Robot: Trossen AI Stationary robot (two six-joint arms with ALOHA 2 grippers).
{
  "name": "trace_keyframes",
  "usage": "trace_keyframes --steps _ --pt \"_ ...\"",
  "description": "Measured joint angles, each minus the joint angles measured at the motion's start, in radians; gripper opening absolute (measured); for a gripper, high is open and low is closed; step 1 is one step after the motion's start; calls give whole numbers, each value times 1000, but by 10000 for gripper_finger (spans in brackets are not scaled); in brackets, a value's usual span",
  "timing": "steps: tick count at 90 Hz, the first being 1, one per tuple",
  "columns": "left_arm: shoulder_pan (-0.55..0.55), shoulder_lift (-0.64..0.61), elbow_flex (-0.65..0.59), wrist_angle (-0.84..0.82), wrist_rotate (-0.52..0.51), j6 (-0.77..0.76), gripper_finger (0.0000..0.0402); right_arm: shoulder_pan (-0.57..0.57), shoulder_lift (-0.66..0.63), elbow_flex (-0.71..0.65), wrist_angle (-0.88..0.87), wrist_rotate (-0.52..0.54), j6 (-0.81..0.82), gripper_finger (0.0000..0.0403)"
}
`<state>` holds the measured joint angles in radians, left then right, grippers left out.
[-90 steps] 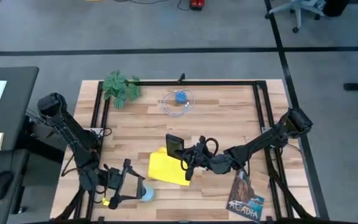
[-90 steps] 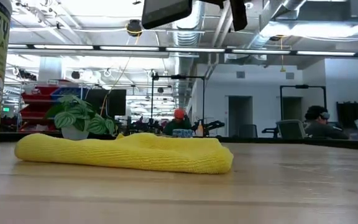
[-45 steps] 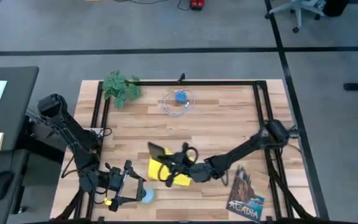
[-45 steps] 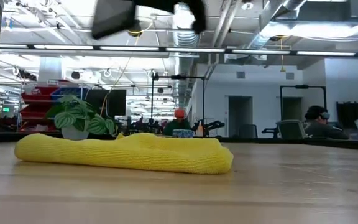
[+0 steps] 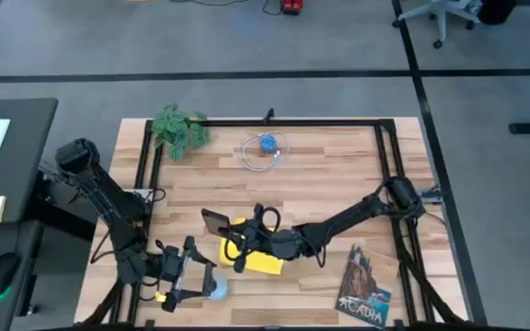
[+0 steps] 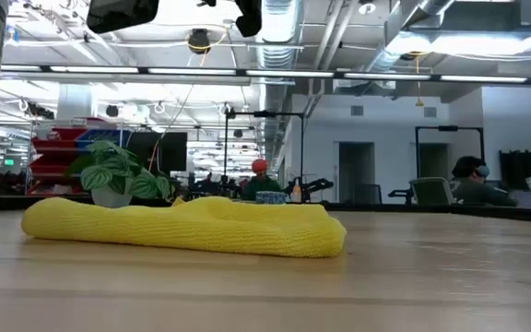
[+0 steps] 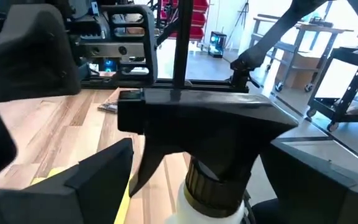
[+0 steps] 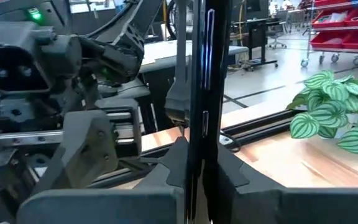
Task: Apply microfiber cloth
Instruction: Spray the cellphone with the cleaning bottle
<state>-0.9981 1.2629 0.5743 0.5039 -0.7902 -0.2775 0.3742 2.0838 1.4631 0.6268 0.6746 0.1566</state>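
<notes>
Above the near-middle of the table, the right gripper (image 5: 243, 241) is closed on a black smartphone (image 5: 214, 222), which it holds by the edge; in the right wrist view the phone (image 8: 199, 93) stands between the two fingers (image 8: 232, 171). The microfiber cloth (image 5: 258, 250) lies flat on the wood directly under this gripper, and part of it is covered by the gripper in the high view. In the low view the cloth (image 6: 187, 227) rests rumpled on the table while the phone (image 6: 123, 13) hangs well above it, not touching. The right arm reaches low across the table from its base at the right edge. The left gripper (image 5: 191, 271) is at the near left corner, open around a spray bottle (image 7: 219, 143), just beside the cloth.
</notes>
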Motion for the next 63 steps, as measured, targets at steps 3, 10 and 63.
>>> trace_keyframes --steps 3,10,63 --pt "0 0 0 -2 0 0 326 0 0 0 0 -4 0 12" --pt "0 0 0 -3 7 2 309 1 0 0 0 -7 0 12" --pt "-20 -4 1 -67 121 61 239 10 0 0 -7 -6 -5 15"
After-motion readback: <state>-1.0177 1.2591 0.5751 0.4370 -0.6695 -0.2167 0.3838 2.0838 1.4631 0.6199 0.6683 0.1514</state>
